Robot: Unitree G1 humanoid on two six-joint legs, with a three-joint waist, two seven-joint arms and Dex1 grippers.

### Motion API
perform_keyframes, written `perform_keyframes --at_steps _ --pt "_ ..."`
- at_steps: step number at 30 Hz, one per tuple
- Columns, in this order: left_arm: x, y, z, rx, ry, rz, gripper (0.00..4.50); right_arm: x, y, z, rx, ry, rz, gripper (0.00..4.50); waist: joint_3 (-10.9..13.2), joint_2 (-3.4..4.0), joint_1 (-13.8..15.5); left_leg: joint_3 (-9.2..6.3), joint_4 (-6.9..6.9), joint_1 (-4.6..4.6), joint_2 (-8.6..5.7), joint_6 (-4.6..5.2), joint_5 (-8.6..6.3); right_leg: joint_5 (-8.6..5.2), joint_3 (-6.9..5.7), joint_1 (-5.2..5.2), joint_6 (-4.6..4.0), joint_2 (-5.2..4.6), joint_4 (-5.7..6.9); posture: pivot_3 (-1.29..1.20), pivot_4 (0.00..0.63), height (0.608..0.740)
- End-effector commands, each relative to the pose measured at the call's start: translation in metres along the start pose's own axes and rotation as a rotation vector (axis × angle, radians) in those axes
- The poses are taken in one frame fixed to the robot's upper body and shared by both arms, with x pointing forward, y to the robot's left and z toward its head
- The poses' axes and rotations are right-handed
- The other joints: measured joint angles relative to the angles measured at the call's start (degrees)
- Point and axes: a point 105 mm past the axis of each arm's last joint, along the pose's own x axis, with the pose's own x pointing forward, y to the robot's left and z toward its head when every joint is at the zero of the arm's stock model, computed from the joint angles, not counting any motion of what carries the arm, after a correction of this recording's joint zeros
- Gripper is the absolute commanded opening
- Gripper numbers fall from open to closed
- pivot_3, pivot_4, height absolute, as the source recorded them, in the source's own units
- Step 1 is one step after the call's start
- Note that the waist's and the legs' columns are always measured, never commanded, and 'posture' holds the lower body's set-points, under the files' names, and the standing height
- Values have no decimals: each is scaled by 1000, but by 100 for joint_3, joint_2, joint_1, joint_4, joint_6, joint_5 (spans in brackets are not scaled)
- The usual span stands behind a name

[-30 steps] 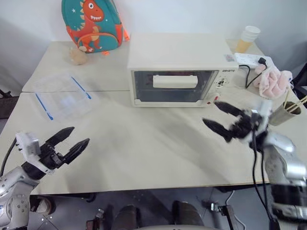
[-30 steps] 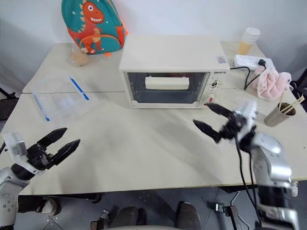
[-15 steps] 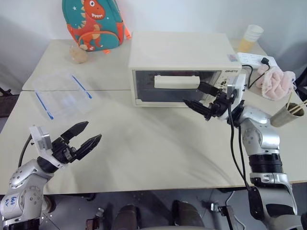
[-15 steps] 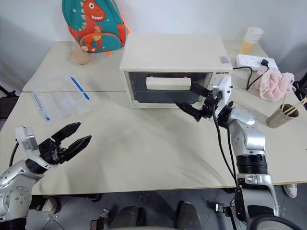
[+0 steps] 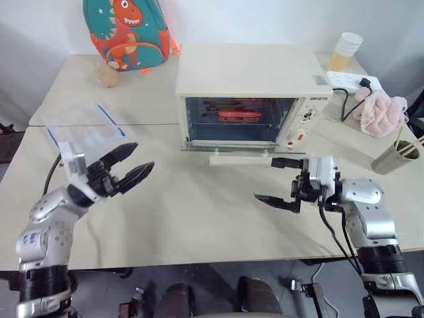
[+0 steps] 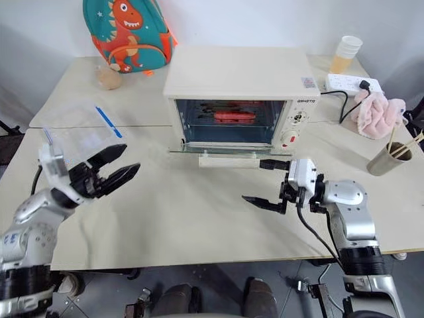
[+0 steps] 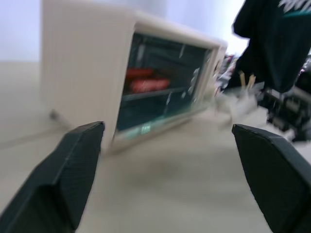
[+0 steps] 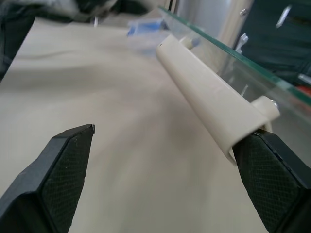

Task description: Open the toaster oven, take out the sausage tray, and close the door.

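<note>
Nearest, the left gripper hovers over bare cream tabletop at the left, its black fingers spread and holding nothing; the right gripper hangs at the right, fingers splayed wide, one fingertip just beside the right end of the long cream bar handle. That handle edges the clear glass door, which is tilted partway down in front of the boxy cream-white toaster oven.

The risk — a careless sweep by the right gripper could knock the handle and swing the door up, or a reach from the left could clip the door's left corner. Inside, far back on the rack, sits the shallow silver sausage tray with its red sausages; the low opening leaves little room above it, so a tilted pull may spill them. Open table lies near and left.
</note>
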Motion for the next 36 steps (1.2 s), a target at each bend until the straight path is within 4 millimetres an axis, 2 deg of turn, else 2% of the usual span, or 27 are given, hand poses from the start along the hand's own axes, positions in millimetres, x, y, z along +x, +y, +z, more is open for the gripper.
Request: perform_keyframes --at_steps 1,6,11,13,17,20,23,24,27,30,34,36 --pt "22 0 4 13 -19 -40 3262 -1 1 9 -102 -14 -6 4500 0 0 -3 2 1 1 0 0 0 0 1 0 0 0 2 0 150 740" --pt "79 5 -4 25 -9 -91 1633 -5 -4 1 -157 9 -46 4500 1 -3 17 6 6 3 -1 0 0 0 0 1 0 0 5 0 150 740" --pt "106 6 -20 27 25 -97 25 -7 -6 -1 -191 23 -59 4500 0 -4 -1 9 8 1 -3 1 1 1 0 1 2 0 4 0 150 740" --pt "110 8 -24 25 29 -90 25 -8 -6 -2 -195 27 -62 4500 0 -4 -11 11 5 2 -2 1 1 1 -2 -2 1 0 4 0 150 740" --pt "115 0 -42 23 101 -142 25 -23 -1 -7 -186 74 -106 4500 1 -5 23 14 7 2 -1 2 1 1 -2 -3 2 0 7 0 150 740" --pt "112 -5 -43 -1 94 -177 25 -46 5 -14 -141 132 -188 4500 1 -7 124 12 12 -1 -3 2 0 1 -2 -1 2 -2 6 0 150 740" --pt "105 -8 -52 -11 136 -192 25 -85 11 -27 -83 238 -311 4500 1 -7 172 13 13 -2 -3 3 0 1 -1 0 2 -2 3 0 150 740" --pt "102 -9 -56 -19 156 -199 25 -98 9 -28 -84 273 -371 4500 1 -7 165 15 14 -1 -3 4 0 1 -1 1 2 -2 2 0 150 740" --pt "92 -13 -67 -33 214 -208 25 -119 4 -24 -107 327 -483 4500 1 -7 144 30 14 5 -2 5 1 1 9 0 2 -2 1 0 150 740" --pt "81 -17 -86 -53 277 -203 25 -119 -8 -9 -189 344 -549 4500 1 -6 100 56 13 22 1 7 1 2 29 0 -1 -2 2 0 150 740" --pt "76 -21 -98 -64 274 -187 25 -77 -24 10 -271 261 -529 4500 1 -6 44 62 20 24 4 10 6 7 39 -2 -10 -2 6 0 150 740" --pt "71 -20 -95 -71 238 -180 25 -52 -34 15 -271 240 -554 4500 0 -5 10 61 24 25 5 9 8 9 41 -2 -12 -2 13 0 150 740"
